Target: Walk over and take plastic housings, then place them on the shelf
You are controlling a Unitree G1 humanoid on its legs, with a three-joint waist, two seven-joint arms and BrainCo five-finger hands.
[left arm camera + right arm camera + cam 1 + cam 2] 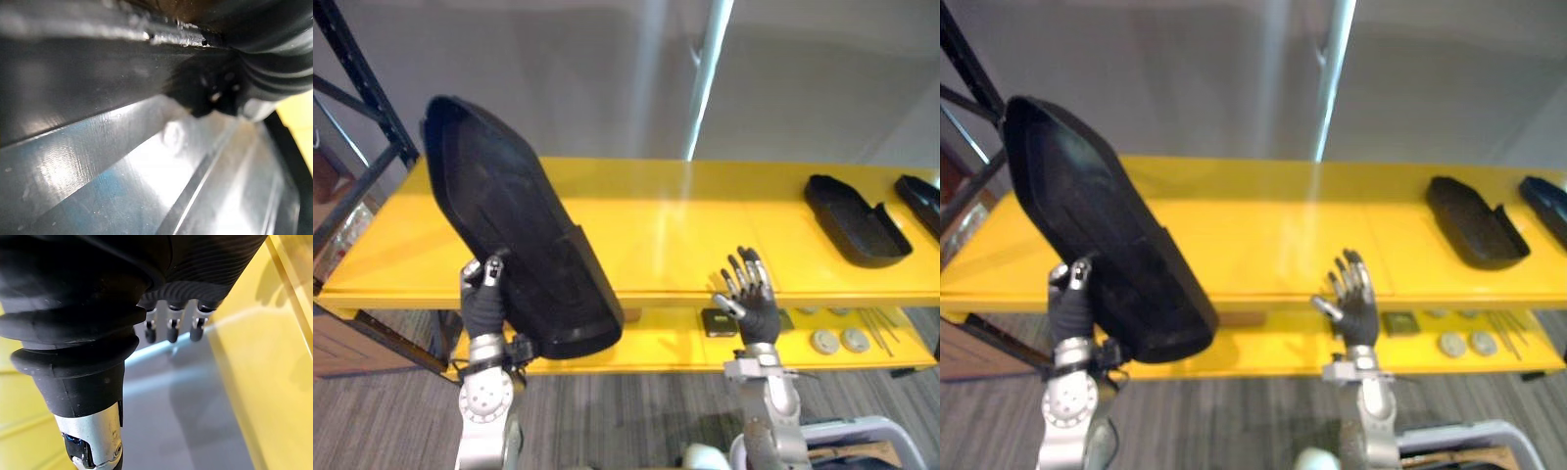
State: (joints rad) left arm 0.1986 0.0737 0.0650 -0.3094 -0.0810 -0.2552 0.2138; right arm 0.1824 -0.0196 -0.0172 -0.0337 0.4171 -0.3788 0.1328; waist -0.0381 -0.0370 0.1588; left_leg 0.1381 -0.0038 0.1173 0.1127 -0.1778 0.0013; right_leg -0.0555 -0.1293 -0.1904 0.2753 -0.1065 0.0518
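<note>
1. Left eye view: the left hand (pixel 481 294) holds a large black boat-shaped plastic housing (pixel 509 225) by its left long edge, a bit below the middle. It is raised clear of the long yellow shelf (pixel 685 225) and tilted, with its pointed end up and toward the robot's left.
2. The left fingers are clamped on the housing's rim. One dark-tipped finger (pixel 494 266) lies on the near face, and the others are hidden behind the part.
3. Left wrist view: the housing's glossy, ribbed inner surface (pixel 146 171) lies close against the hand's dark cover.
4. The right hand (pixel 749 299) is held upright just before the shelf's front edge, palm toward the shelf. Its fingers are spread apart and hold nothing.
5. Right wrist view: the straight right fingers (pixel 170 333) hang in a row above the yellow surface without touching it.
6. A second black plastic housing with a notched end (pixel 855 220) lies flat on the top shelf at the robot's right, well apart from the held one. A third black housing (pixel 922 201) lies just beside it at the picture's edge.
7. On the lower yellow shelf (pixel 675 343) sit a small dark square part (pixel 719 322) and two pale round discs (pixel 823 341).
8. A black metal rack frame (pixel 362 78) stands at the far left, and grey striped flooring (pixel 607 411) lies below.
</note>
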